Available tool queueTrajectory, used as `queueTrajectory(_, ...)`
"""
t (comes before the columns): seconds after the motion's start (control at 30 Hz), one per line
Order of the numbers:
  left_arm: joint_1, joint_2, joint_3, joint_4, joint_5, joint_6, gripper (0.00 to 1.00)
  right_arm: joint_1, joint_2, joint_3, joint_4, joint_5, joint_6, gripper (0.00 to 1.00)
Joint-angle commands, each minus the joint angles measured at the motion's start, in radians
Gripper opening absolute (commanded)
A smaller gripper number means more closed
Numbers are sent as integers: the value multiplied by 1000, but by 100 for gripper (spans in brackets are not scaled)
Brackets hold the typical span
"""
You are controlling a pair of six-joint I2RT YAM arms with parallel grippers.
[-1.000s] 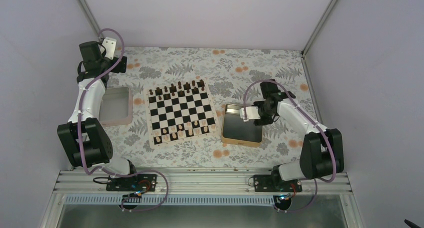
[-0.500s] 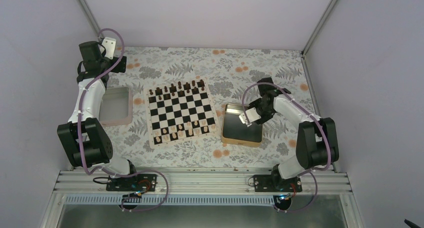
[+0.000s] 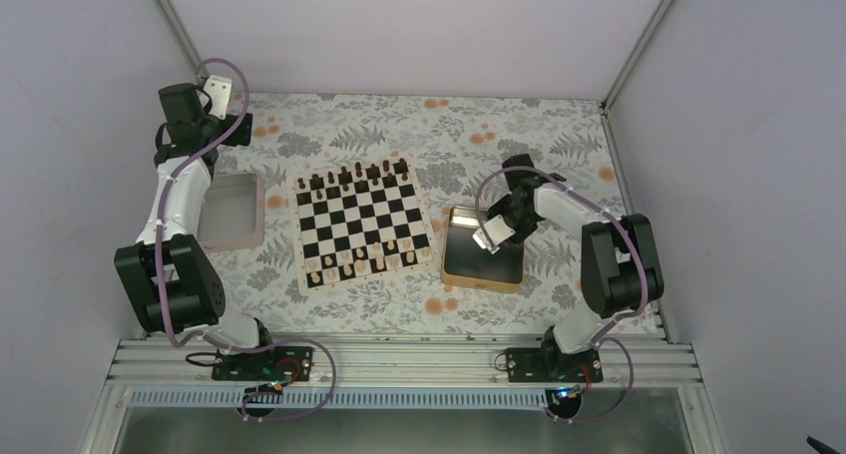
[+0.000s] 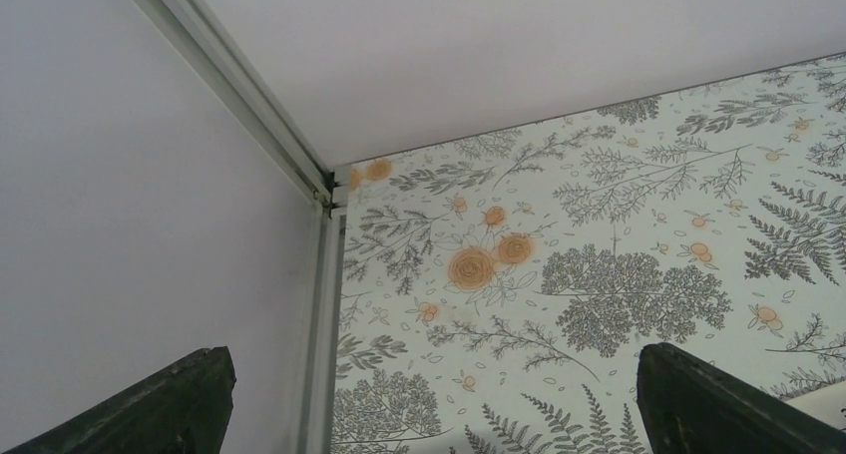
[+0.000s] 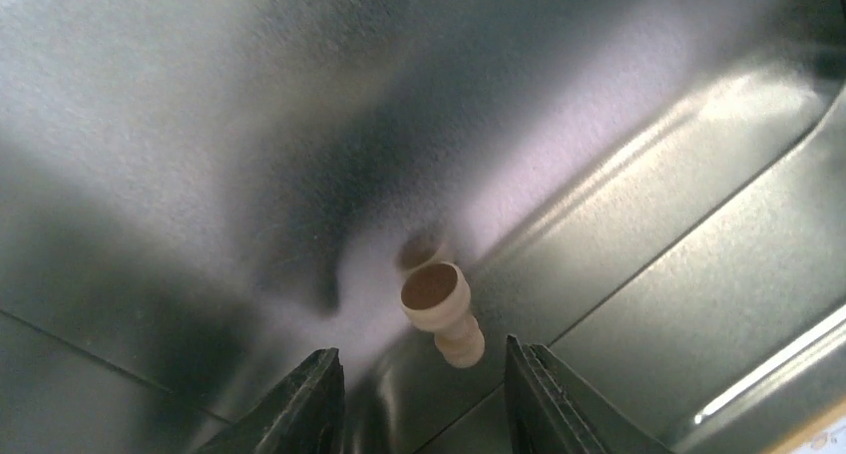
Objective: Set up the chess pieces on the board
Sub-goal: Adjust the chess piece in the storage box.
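The right gripper [image 5: 419, 384] hangs with its jaws apart and clamped on nothing. A light wooden chess piece [image 5: 439, 304] lies on its side just beyond their tips, low in the wrist view, on the floor of the gold tin tray [image 5: 648, 274]. The board [image 3: 362, 225] sits centre frame overhead, left of the tray. At upper left, the left gripper [image 4: 429, 404] gapes wide above the floral table cover [image 4: 599, 225].

You can't tell what kind the blurred chess piece [image 5: 442, 312] is; the bottom edge crops the fingers below their tips.
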State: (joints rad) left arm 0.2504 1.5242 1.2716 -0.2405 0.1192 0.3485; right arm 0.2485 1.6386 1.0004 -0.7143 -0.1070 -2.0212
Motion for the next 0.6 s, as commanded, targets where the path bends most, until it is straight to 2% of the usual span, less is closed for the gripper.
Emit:
queueTrajectory(0.0,-2,-21,-6,21,-5,7,100,29,34,25,16,23,-46,43)
queueTrajectory(0.27,-1,-26,-8,20,0,7,100,53,86,24,35,90,-49,36)
queueTrajectory(0.37,-2,-28,-11,20,6,7,100,55,87,16,46,140,-48,24)
queueTrajectory(0.43,-1,-30,-11,20,8,6,100,57,87,18,39,160,-38,23)
queueTrajectory(0.57,-2,-35,-11,19,16,4,100,64,77,20,21,184,-9,13)
